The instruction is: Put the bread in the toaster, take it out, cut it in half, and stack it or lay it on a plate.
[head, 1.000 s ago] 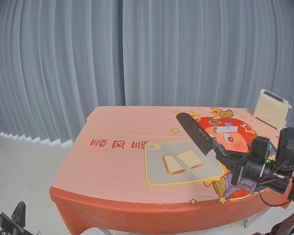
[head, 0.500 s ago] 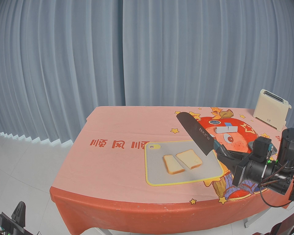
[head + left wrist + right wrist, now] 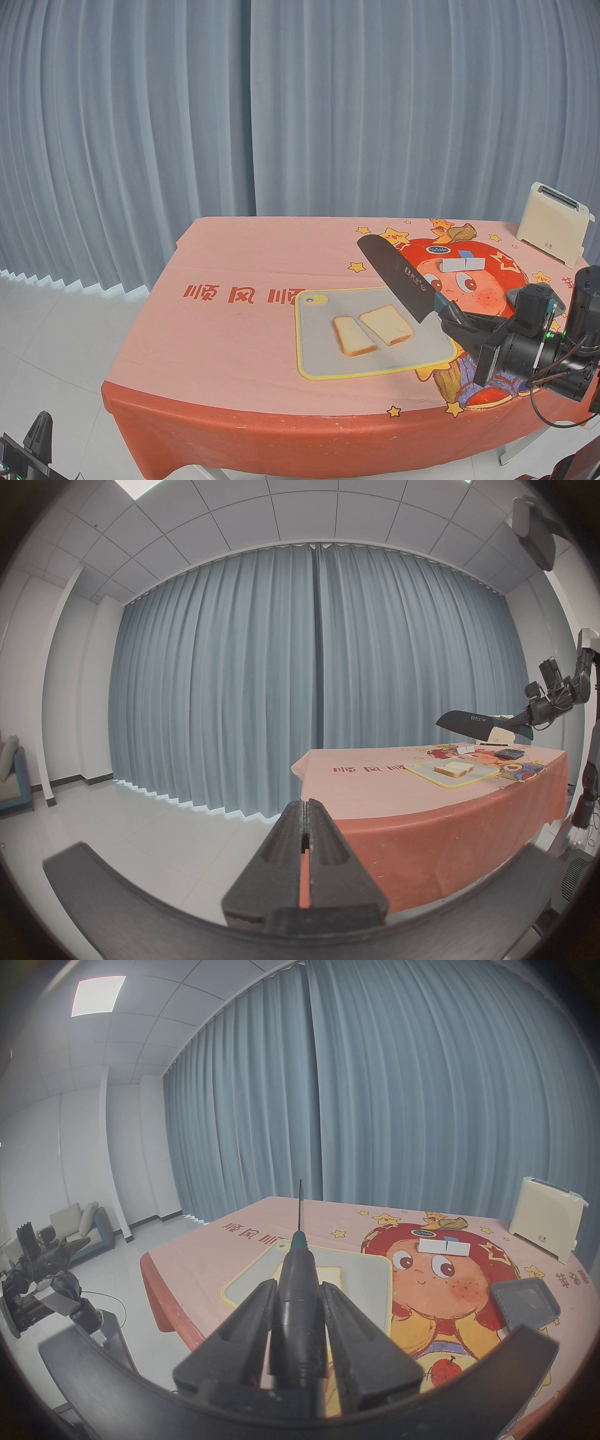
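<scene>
Fingers [image 3: 356, 1335] on the right gripper [image 3: 459, 325] are clamped round the knife [image 3: 400, 275] handle, left gripper [image 3: 304, 805] pinched together on nothing, low and well clear of the table [image 3: 237, 350]. Board [image 3: 312, 350] looks to lie loose on it, so I reckon a low swing of that blade hanging by its far right corner could shove it, or flick the two bread halves [image 3: 353, 335] lying side by side on it off.
</scene>
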